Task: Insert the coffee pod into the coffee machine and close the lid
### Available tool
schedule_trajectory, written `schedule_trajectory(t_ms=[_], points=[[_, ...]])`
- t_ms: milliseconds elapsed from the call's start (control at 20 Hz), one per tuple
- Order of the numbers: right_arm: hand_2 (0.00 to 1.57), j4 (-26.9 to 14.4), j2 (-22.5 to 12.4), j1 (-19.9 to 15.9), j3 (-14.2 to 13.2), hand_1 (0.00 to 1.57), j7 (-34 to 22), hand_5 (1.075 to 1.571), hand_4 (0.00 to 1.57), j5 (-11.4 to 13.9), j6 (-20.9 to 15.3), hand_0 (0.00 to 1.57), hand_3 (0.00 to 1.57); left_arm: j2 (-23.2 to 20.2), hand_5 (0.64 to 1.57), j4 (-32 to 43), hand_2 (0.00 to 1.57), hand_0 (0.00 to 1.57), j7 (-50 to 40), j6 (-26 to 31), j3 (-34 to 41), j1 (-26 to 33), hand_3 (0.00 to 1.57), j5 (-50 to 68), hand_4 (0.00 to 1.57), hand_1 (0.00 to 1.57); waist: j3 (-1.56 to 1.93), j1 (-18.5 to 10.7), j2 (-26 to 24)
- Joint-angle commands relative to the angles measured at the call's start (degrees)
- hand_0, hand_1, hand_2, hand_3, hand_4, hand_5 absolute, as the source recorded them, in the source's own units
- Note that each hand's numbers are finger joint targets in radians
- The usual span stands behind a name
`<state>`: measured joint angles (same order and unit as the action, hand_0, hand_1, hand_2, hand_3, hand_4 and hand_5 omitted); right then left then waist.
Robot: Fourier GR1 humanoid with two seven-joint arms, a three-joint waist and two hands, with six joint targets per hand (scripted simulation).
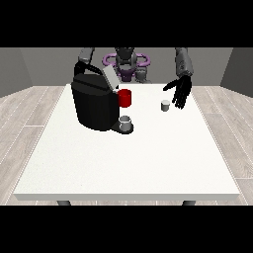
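A black coffee machine [94, 103] stands on the white table [128, 158] at the view's left, its grey lid [110, 77] tilted up and open. A small grey cup [126, 122] sits on its drip base. The small white coffee pod [165, 105] rests on the table towards the right. Just right of the pod hangs the hand at the view's right [181, 91], fingers straight and pointing down, apart from the pod. The arm at the view's left [86, 57] drops behind the machine, which hides part of its hand.
The machine's red pod holder juts from its side under the open lid, above the grey cup. The table's near half stretches bare towards the camera. Wooden floor surrounds the table.
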<state>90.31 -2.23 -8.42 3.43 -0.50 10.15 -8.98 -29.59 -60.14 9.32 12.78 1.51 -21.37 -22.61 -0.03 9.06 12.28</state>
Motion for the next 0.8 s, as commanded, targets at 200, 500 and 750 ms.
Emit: schedule_trajectory(t_ms=[200,500,750], points=[[0.00,-6.9,2.1,-3.6,0.6,0.00,0.2,1.571,0.00,-1.1,-2.6,0.00,0.00,3.1,1.571,5.3,0.88,0.76,0.5,-6.0,-2.1,-7.1,0.62,-7.6,0.00,0.76,0.04,-2.0,1.2],[0.00,-7.2,0.4,-6.4,-0.8,0.00,-1.8,1.571,0.00,0.0,-0.1,0.00,0.00,6.0,1.571,9.2,1.13,1.07,4.1,-16.6,-4.8,-8.7,0.93,-15.5,0.46,1.07,0.01,-0.1,3.2],[0.00,-11.8,1.2,-6.0,-0.6,0.00,1.8,1.571,0.00,0.0,-1.0,0.00,0.00,5.2,1.571,11.5,0.95,0.76,3.7,-14.4,-9.4,-8.2,0.81,-21.6,0.34,0.76,0.04,-1.6,2.7]])
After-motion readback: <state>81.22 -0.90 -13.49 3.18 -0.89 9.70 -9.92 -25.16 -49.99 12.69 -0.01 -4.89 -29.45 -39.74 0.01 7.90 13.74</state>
